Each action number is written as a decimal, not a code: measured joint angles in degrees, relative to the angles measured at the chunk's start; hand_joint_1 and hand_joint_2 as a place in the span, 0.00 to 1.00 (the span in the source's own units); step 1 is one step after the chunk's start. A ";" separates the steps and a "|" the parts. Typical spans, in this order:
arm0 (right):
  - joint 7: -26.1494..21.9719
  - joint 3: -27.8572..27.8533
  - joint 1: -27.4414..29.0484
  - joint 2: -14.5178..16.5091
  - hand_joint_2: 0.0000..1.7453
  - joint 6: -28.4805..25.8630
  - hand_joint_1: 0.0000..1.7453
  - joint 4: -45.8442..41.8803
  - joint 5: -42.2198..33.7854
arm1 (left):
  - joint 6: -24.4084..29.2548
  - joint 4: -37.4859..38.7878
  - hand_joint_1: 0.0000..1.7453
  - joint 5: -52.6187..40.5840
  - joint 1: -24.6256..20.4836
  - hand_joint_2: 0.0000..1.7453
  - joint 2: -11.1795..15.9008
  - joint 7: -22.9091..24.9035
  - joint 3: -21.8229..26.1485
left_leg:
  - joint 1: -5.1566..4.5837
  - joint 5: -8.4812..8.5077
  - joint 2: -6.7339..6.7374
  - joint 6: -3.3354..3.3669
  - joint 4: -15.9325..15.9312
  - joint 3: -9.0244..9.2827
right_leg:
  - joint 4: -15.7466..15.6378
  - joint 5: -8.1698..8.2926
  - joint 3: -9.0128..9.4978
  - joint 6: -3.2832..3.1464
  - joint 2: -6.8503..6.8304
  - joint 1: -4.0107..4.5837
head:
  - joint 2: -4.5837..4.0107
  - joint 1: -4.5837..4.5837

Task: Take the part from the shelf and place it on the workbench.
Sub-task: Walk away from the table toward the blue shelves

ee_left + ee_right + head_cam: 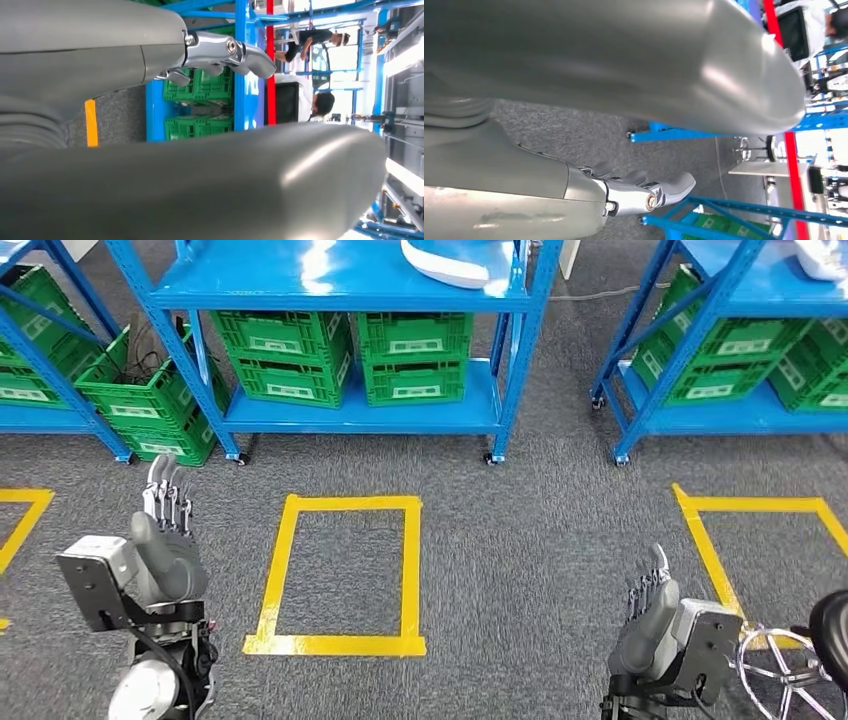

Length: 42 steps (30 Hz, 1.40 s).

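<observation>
The left hand [165, 510] and right hand [648, 590] hang empty with fingers extended over grey carpet. The white part [455, 262] lies on the blue shelf's [340, 285] top level.

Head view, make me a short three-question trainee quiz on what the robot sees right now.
1. True or false: the left hand holds the white part.
2. What lies on the carpet between the hands? A) yellow tape square B) red mat C) green crate
3. Fill in: the green crates sit on the ___ level of the blue shelf.

Key: 1 false; 2 A; 3 lower. The right hand holds nothing either.
</observation>
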 joint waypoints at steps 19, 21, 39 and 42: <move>0.19 0.51 -0.34 0.02 0.00 0.57 0.00 0.21 0.03 | 0.25 -0.46 0.00 -0.17 0.52 0.00 0.08 -0.04 0.09 | 0.27 1.25 0.37 0.74 0.44 -1.55 | 2.08 -3.23 0.89 0.69 0.11 -0.03 | 0.00 -2.32; 0.19 0.56 -0.43 0.01 0.00 0.58 0.00 0.19 0.03 | 0.25 -0.55 0.00 -0.20 0.50 0.00 0.08 -0.05 0.10 | 0.32 1.09 0.40 1.11 0.34 -1.23 | 8.85 -5.92 -2.60 1.24 0.08 -0.22 | 0.00 -1.63; 1.22 0.93 -0.67 -0.07 0.00 1.41 0.00 0.30 1.20 | -0.20 -0.78 0.00 -0.69 0.64 0.00 0.17 0.03 0.09 | 0.10 -5.21 0.37 -1.05 14.59 -8.39 | -1.69 0.55 1.22 -2.34 0.11 0.12 | 0.00 -1.80; 1.20 1.06 -0.57 -0.05 0.00 1.42 0.00 0.40 1.07 | -0.21 -0.78 0.00 -0.83 0.64 0.00 0.21 0.09 0.10 | 0.06 -0.23 0.48 -0.68 7.47 -5.74 | -1.33 -0.28 1.97 -1.97 0.23 0.15 | 0.00 -2.45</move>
